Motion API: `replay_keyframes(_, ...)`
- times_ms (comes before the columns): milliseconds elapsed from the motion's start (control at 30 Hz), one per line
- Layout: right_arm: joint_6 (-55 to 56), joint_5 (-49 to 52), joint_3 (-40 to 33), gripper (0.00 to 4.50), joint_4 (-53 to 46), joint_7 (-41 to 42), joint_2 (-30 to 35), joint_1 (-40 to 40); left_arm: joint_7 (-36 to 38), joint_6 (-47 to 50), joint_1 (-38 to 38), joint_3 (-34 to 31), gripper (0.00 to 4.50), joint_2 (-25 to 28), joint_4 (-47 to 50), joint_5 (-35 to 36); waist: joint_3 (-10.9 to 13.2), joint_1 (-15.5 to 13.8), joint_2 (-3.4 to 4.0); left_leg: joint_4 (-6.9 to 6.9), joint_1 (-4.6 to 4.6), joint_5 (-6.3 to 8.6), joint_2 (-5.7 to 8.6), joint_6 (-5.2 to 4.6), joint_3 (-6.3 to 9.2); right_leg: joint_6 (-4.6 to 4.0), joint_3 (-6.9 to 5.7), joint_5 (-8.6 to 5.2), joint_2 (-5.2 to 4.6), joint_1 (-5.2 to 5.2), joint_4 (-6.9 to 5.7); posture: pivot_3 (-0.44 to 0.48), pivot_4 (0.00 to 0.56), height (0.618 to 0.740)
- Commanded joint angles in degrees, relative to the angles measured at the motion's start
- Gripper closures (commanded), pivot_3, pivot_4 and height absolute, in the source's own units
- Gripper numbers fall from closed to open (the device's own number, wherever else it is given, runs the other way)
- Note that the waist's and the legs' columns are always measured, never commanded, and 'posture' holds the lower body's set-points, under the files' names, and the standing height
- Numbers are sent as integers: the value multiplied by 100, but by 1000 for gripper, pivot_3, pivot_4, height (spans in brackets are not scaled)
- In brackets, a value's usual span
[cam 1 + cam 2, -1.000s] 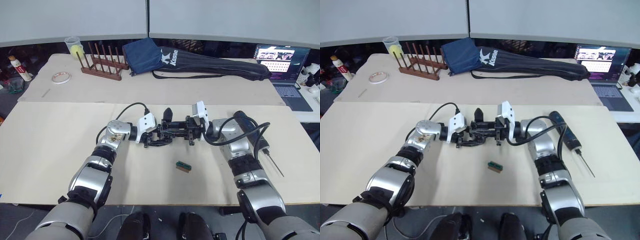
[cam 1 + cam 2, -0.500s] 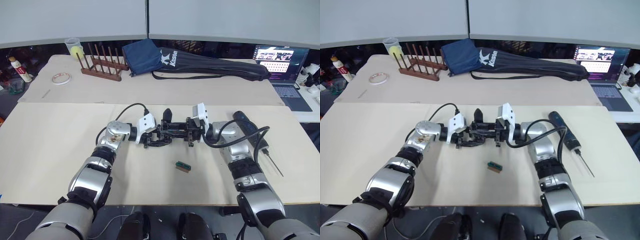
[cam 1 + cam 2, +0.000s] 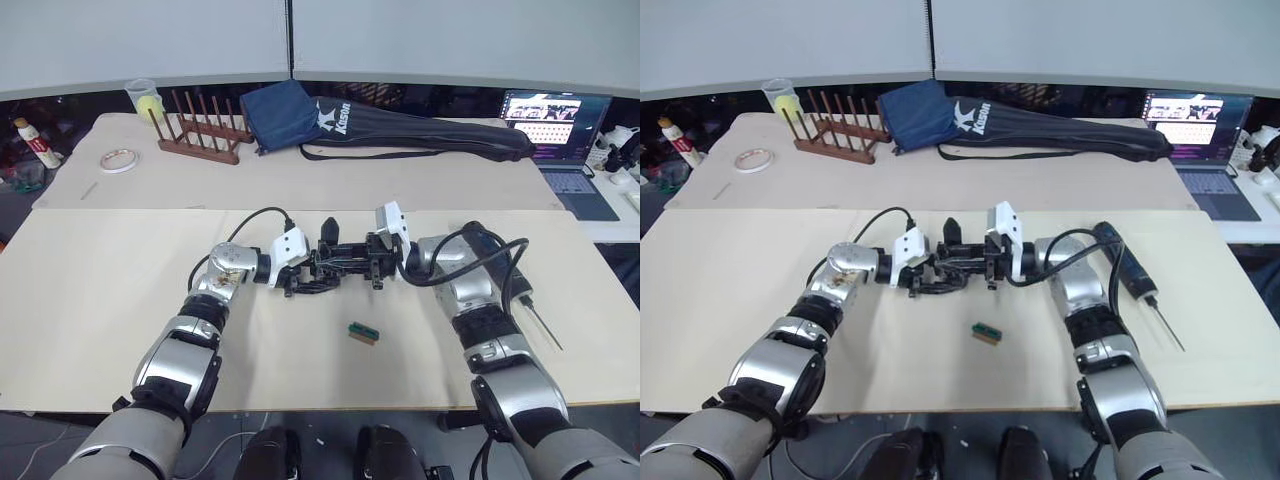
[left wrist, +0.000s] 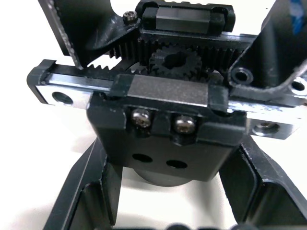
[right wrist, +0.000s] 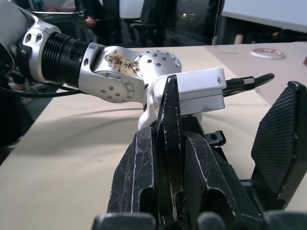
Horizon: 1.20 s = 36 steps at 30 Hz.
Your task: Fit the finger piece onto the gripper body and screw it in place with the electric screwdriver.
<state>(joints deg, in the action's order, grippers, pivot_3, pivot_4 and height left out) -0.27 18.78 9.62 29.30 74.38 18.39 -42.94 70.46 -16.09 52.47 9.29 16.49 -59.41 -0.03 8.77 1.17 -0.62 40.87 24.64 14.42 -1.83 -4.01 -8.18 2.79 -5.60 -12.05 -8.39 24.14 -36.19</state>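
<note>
Tabletop (image 3: 120, 300): gripper body (image 3: 335, 268) between both end effectors.

Two robot arms are seen, each built of glossy silver shells joined by black ribbed rings. A round silver wrist joint dotted with small screws, one face scuffed brown, is shown on the left arm. Each wrist ends in a white box, from which a looping black cable runs. The left end effector (image 3: 300, 277) and right end effector (image 3: 372, 266) have black fingers, the gripper body's pad (image 5: 274, 143) cross-hatched
</note>
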Motion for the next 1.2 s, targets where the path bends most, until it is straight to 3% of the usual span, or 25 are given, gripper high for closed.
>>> replay_keyframes(33,-464,-656,286,4178,382,-453,212,401,148,8,29,-69,2219,-38,320,132,0,-1,0,0,0,0,0,0,0,0,0,0,0,0,0,0,150,730)
replay_keyframes(400,-689,-829,850,4178,1059,509,406,58,172,99,-41,-89,2219,18,476,155,-9,1,3,-2,-4,1,0,-1,-1,-1,0,0,0,-1,1,0,150,730)
replay_keyframes(800,-670,-604,591,4178,732,47,312,324,163,159,8,-91,2219,21,498,150,-31,-3,5,-5,-8,2,-2,-1,-3,-2,-2,0,0,-2,6,0,150,730)
replay_keyframes(1200,-527,-708,662,4178,748,185,367,419,186,187,64,-96,2219,5,490,160,-33,-4,4,-6,-8,2,-2,-2,-5,-2,-1,-1,-2,-2,8,0,150,730)
